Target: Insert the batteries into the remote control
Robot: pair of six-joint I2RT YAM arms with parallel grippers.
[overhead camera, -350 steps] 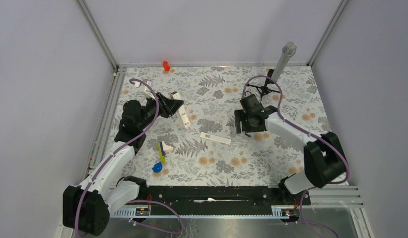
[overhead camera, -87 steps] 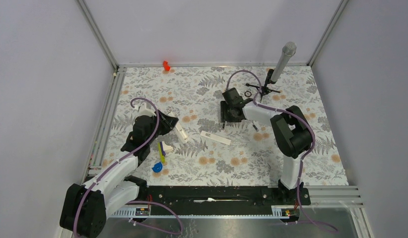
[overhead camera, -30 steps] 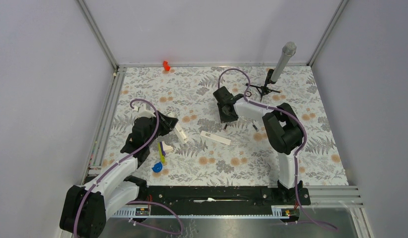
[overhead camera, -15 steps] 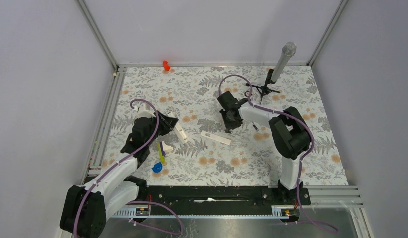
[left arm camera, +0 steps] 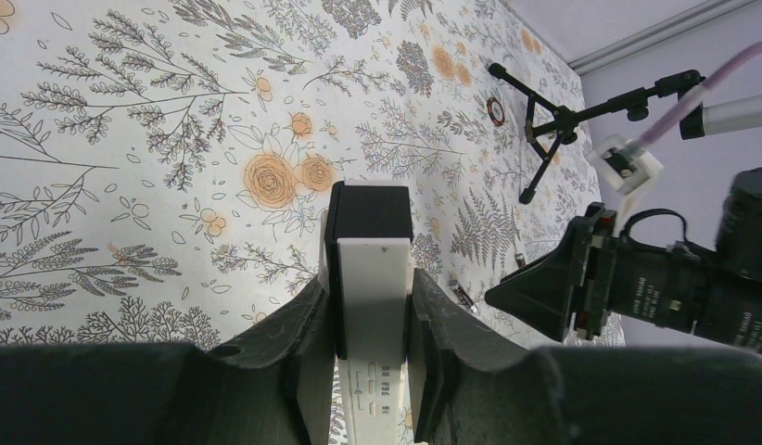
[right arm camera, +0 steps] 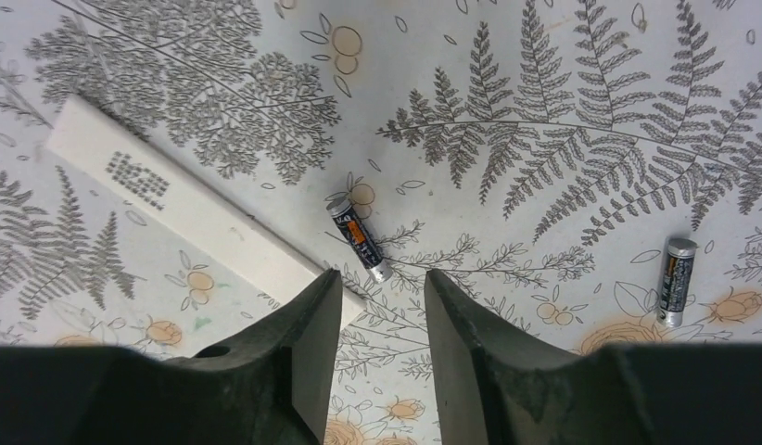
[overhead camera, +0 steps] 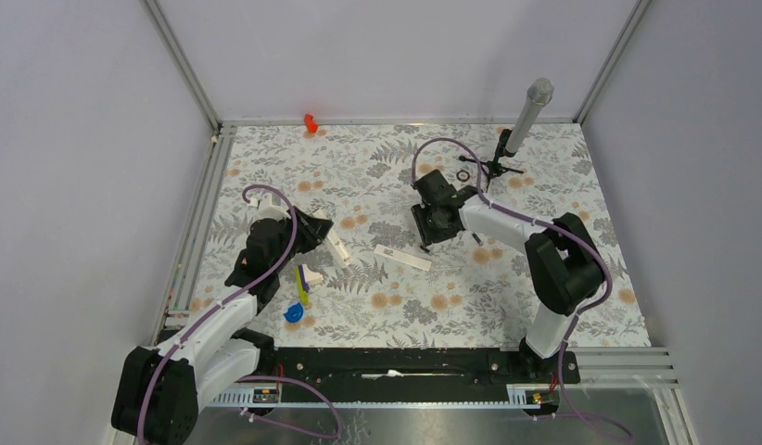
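1. The step in hand looks like the pick-up of a battery. The right gripper (right arm camera: 379,283) hangs low over the table (right arm camera: 563,83) with its jaws spread and nothing between them.
2. The nearer battery (right arm camera: 360,239) lies flat just ahead of that gap, a little slanted, with its near end almost level with the fingertips (right arm camera: 320,301). The farther battery (right arm camera: 674,281) lies flat well off to the right in the same view. Neither is loaded yet.
3. The remote control (left arm camera: 374,324) is in the left gripper (left arm camera: 370,295), whose jaws pinch its 2 long sides. Its dark end pokes out beyond them towards the right arm.
4. A white strip (right arm camera: 187,215) lies flat beside the nearer battery, one end close to the left-hand finger. I judge it to be the battery cover, taken off.
5. The next move calls for the right gripper to go forward and down until the thin body sits between the jaws, then to close across it. The battery is small and round, so an off-centre squeeze could roll it away, and the strip's end could get nudged.
6. The strip carries a block of dark print, too small to read. Both batteries show a dark label with no legible brand. The remote control has small grey marks near the jaws, also unreadable
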